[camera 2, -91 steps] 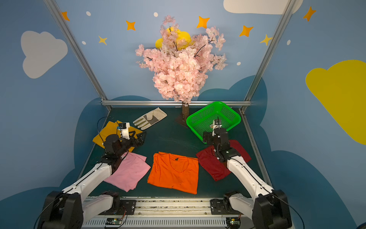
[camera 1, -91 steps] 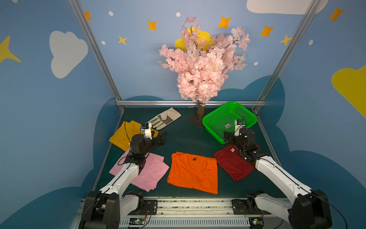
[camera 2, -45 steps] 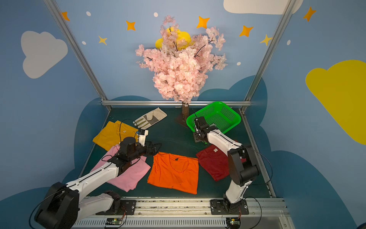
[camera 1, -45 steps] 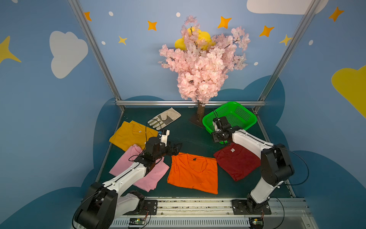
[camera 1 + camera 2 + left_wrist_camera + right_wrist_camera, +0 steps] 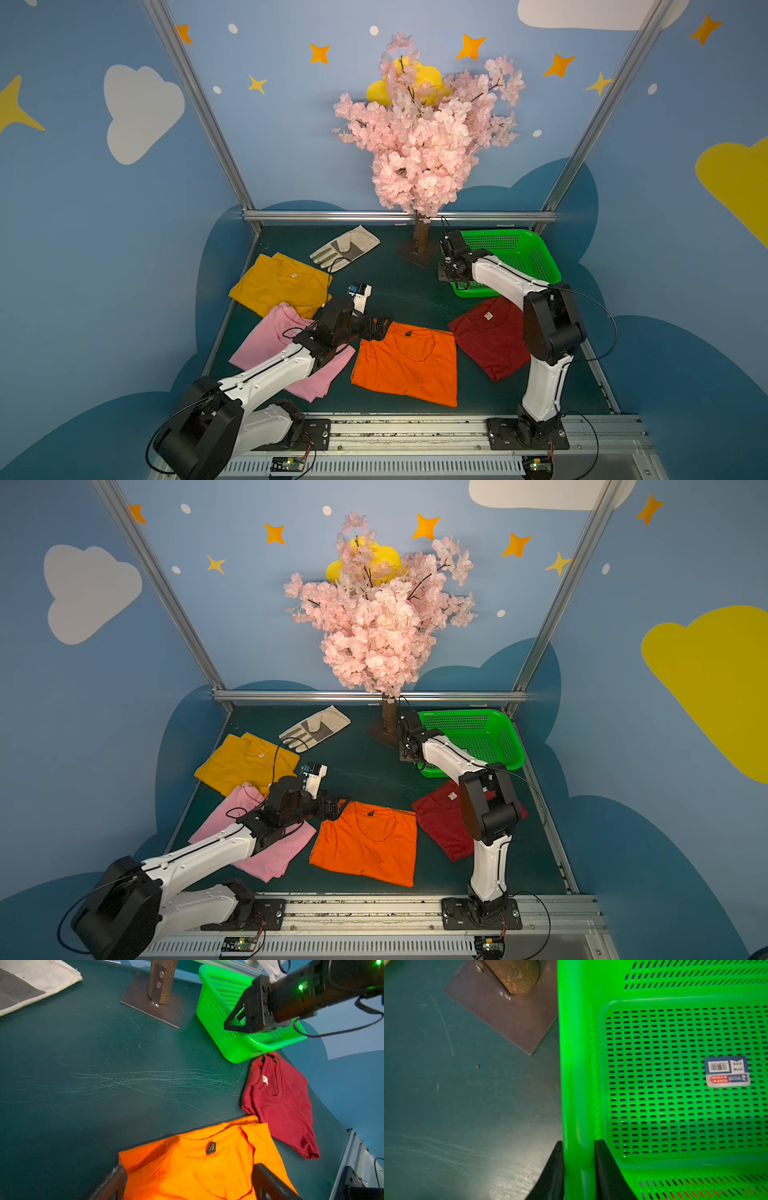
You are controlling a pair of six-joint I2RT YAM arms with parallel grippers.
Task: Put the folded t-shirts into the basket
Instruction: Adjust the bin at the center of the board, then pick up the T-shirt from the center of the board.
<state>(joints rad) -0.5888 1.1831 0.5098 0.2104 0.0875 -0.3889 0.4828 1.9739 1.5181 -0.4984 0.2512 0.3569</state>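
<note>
As my right claw (image 5: pixel 579 1147) pinches the green perforated plastic basket (image 5: pixel 654 1064) beside the brown tree foot (image 5: pixel 508 1016), my spread left claw (image 5: pixel 190 1178) hangs over the folded orange tee (image 5: pixel 228 1147).

Orange tee (image 5: pixel 405 365), dark red tee (image 5: pixel 488 340), pink tee (image 5: pixel 259 347), mustard tee (image 5: pixel 278 286), perforated green basket (image 5: pixel 538 259).

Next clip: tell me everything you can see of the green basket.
The basket is bright green plastic, shallow and rectangular with rounded corners, its walls and floor perforated with slots. It holds no shirts; a barcode sticker sits on its floor. It stands at the far right of the table, beside a metal base plate. The right hand pinches its rim, one finger inside, one outside.
</note>
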